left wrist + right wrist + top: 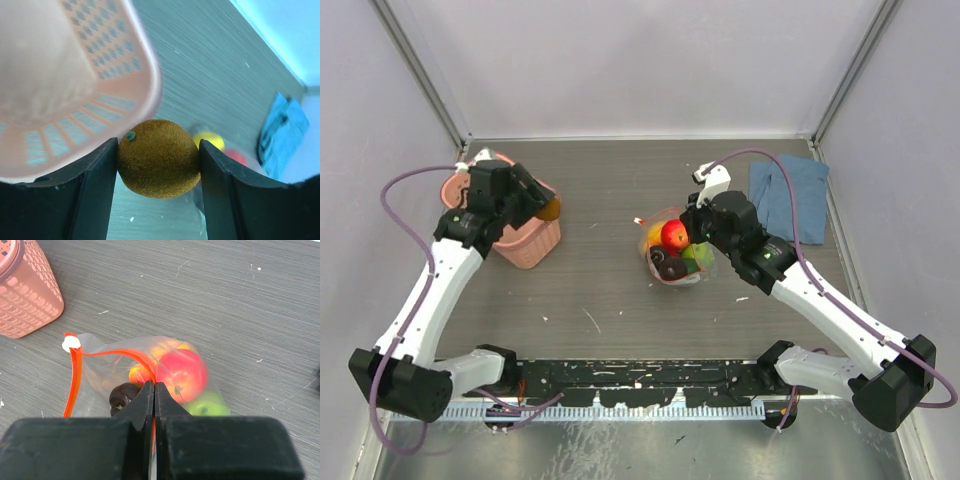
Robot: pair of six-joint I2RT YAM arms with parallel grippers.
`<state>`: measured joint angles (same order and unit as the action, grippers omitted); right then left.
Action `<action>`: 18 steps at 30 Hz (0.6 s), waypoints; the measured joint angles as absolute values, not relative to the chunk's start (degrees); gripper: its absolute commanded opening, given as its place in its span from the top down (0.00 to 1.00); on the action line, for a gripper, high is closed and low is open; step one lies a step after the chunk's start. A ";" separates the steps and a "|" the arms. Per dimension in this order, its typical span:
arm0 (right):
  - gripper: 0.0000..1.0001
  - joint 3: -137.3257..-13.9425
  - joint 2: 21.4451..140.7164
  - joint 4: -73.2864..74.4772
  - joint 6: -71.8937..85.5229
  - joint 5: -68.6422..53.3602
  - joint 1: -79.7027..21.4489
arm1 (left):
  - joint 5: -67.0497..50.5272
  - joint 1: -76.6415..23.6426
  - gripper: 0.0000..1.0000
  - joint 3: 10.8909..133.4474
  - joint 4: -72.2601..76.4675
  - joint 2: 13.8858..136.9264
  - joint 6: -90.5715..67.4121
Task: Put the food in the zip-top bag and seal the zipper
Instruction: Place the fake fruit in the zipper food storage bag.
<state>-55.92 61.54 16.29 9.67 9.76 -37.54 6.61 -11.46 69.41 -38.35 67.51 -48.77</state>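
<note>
**Q:** Right side, nearest first?

**A:** Right gripper (154, 390) had its fingers pressed together on the zipper (75, 382), pinching the bag (95, 372) at its mouth edge. The bag lay mid-table (610, 180), in front of the right arm.

**Q:** Zipper state?

**A:** Unsealed. The white slider (71, 343) sat at the corner, and the two orange-red tracks ran apart from it, so the mouth stood open.

**Q:** Contents?

**A:** A red fruit (182, 372) was on top with a green fruit (207, 405) beside it. A dark fruit (122, 396) sat near the fingers and a yellow-orange piece (140, 374) behind that. All were inside the plastic.

**Q:** Left side?

**A:** Left gripper (159, 165) was clamped on an orange fruit (157, 150), one finger on each flank. It was held off the table at the rim of the pink basket (75, 75). The rim was blurred in the wrist view, so I could not tell whether fruit and rim touched. That fruit was well apart from the bag.

**Q:** Farther back?

**A:** A folded blue cloth (795, 195) lay flat at the far right, beyond the right gripper.
</note>
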 measured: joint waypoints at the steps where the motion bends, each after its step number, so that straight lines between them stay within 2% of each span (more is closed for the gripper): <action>1: 1.00 -55.92 61.54 16.29 9.78 9.76 -37.54 | 6.76 -14.06 0.86 68.99 -37.50 66.54 -48.45; 9: 1.00 -55.92 61.54 16.29 10.52 9.76 -37.54 | 9.15 -33.85 0.85 66.76 -30.30 64.77 -46.76; 18: 1.00 -55.92 61.54 16.29 11.07 9.74 -37.54 | 15.86 -49.34 0.84 66.24 -21.41 68.27 -44.75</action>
<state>-55.92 61.54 16.29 11.07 9.74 -37.54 15.86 -49.34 66.24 -21.41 68.27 -44.75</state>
